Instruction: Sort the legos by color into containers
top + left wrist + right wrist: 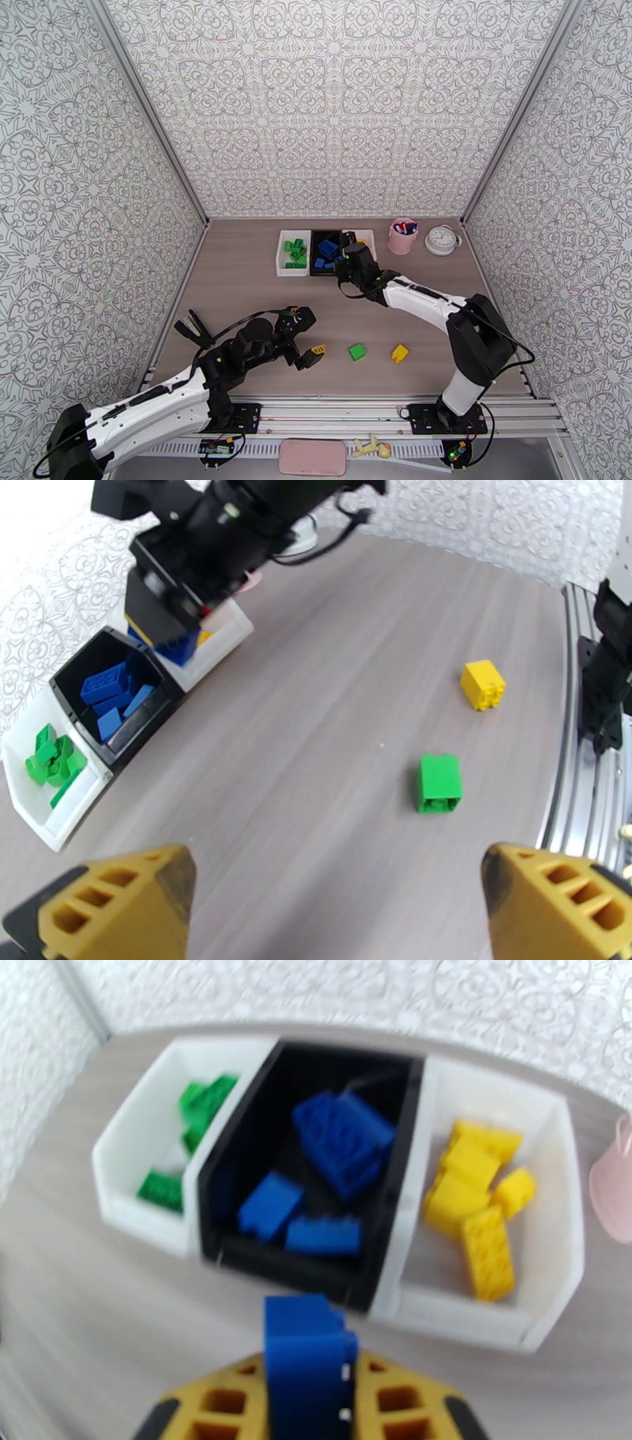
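Clamping a blue brick [304, 1339] between its yellow pads, the right hand [308, 1390] hangs at the near edge of the black bin [237, 1141], whose floor carries more blue bricks [340, 1138]. The wrist picture is blurred, so studs are hard to make out, and the fingers are cut off at the bottom edge. To the left sits the white bin of green bricks [130, 1161]. To the right, touching the black one, sits the white bin of yellow bricks [557, 1197]. From above, the right arm covers much of that yellow-filled bin.

The left hand [340, 898] is spread wide and grips nothing, low over the near left of the counter [316, 677]. Only its two yellow fingertips [118, 906] show in its own camera.

Two bricks lie loose on the near counter, well apart from the bins: a green brick [357, 352] and, to its right, a yellow brick [400, 353].

A pink cup of pens [403, 237] and a round white clock [442, 239] stand at the far right; the clock's face is too small to read.
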Available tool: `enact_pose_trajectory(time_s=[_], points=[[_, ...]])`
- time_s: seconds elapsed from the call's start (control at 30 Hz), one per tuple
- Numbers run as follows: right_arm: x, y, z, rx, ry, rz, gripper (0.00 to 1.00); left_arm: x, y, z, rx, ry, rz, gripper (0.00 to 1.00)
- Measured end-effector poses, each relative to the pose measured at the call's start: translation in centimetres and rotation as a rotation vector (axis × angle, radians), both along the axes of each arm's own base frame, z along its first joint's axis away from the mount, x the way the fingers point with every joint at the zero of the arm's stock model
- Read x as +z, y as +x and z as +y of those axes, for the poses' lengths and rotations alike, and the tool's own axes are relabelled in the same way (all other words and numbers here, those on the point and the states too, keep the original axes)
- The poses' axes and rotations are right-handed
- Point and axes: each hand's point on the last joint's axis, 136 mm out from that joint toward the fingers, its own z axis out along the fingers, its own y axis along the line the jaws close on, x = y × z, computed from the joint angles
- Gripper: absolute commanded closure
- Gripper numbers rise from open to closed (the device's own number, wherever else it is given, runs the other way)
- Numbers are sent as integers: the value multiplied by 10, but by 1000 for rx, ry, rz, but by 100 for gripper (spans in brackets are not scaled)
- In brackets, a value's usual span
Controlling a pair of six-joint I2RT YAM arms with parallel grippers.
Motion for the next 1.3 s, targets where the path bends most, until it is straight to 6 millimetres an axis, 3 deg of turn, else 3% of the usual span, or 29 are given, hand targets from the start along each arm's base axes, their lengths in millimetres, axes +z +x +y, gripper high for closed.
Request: enact_pose_trajectory(time_s=[0.17, 0.33, 0.63, 0.77, 0.9, 1.0, 1.13, 1.3], points=[[1, 29, 11, -19, 10, -20, 80, 3, 13, 9, 103, -48, -29, 0], [6, 52, 28, -26, 19, -46, 80, 21, 17, 14, 136, -92, -86, 0], [-34, 92, 53, -30, -21, -20, 78, 1, 15, 19, 113, -40, -99, 0], [-29, 106, 62, -25, -20, -38, 62, 1, 15, 19, 106, -32, -108, 0], [-18, 110, 65, -12, -16, -62, 37, -5, 12, 15, 76, -21, -89, 0], [-12, 108, 59, -8, -12, -65, 28, -8, 10, 10, 55, -28, -74, 0], [-2, 92, 39, -11, -15, -62, 20, -12, 7, 1, 33, -30, -63, 0], [30, 62, 10, -9, -5, -101, 14, -24, -1, -16, -17, -11, -48, 0]])
